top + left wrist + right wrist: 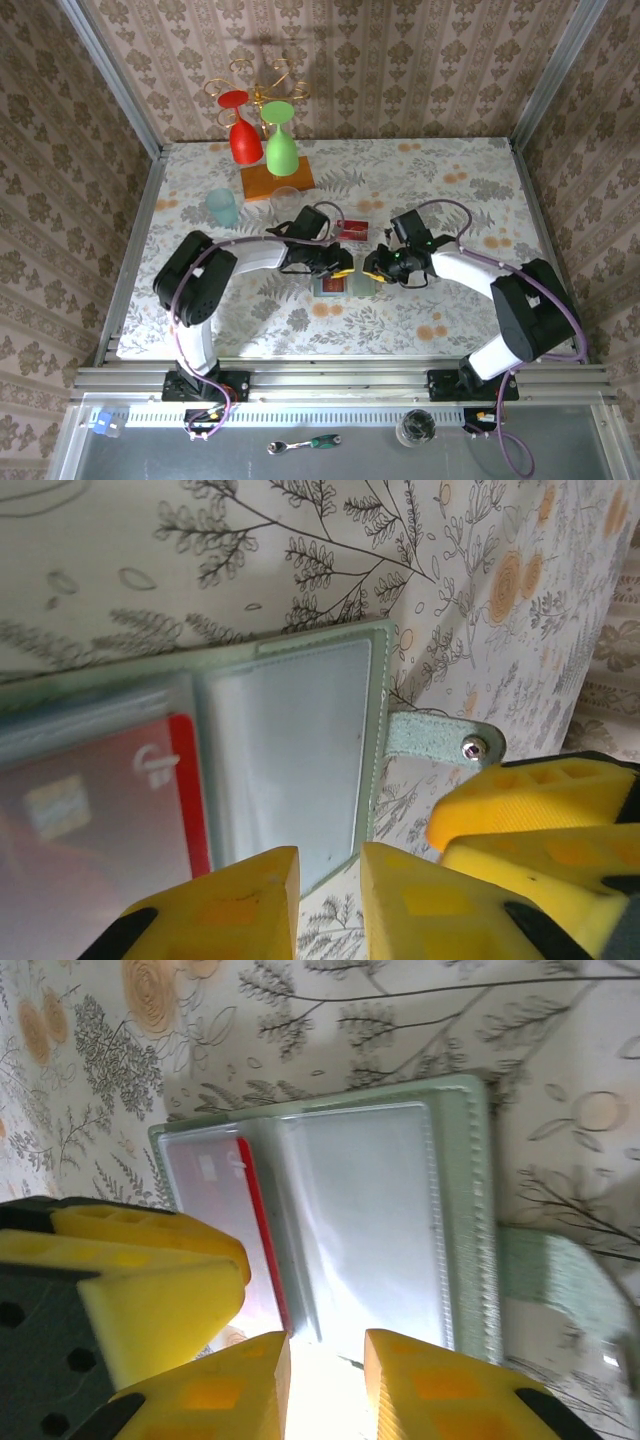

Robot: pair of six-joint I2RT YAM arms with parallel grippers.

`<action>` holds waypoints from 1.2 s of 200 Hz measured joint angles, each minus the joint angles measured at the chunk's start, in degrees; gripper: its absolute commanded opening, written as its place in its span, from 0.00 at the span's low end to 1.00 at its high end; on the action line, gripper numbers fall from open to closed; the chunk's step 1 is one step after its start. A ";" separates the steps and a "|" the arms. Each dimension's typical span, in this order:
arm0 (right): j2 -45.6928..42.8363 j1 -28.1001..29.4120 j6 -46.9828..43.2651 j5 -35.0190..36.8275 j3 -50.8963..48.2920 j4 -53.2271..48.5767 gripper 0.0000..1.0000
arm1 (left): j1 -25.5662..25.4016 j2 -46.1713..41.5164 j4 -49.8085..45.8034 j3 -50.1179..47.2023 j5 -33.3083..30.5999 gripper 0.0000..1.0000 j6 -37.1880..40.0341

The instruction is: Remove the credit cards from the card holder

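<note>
The card holder lies open and flat mid-table, on a pale tablecloth printed with grey sprigs and orange blooms. One red credit card sits in a clear pocket; the neighbouring pocket looks bare, and the snap strap sticks out sideways. The left gripper and the right gripper meet over the holder's edges, each with its yellow jaws a narrow gap apart and nothing visibly clamped. Just beyond lies a loose red card. Farther back stand a blue tumbler and a gold rack hanging a red glass and a green glass. Damask wallpaper encloses the table.
</note>
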 measured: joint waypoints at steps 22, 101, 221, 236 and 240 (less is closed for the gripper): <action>2.16 1.95 0.37 0.02 2.29 0.15 0.26 | 1.03 -3.48 1.16 -3.04 -0.61 0.22 -0.15; 7.93 5.53 1.68 0.04 6.99 0.59 0.26 | 5.05 -9.16 2.80 -11.06 -2.82 0.14 -0.20; 14.21 6.34 1.66 -0.22 11.10 0.61 0.25 | 6.23 -8.55 5.49 -13.64 -3.02 0.04 -0.39; 14.40 6.38 1.66 -0.22 11.28 0.61 0.25 | 6.49 -8.52 5.35 -13.70 -3.06 0.04 -0.39; 14.43 6.40 1.66 -0.22 11.34 0.59 0.25 | 6.51 -8.52 5.31 -13.75 -3.06 0.04 -0.39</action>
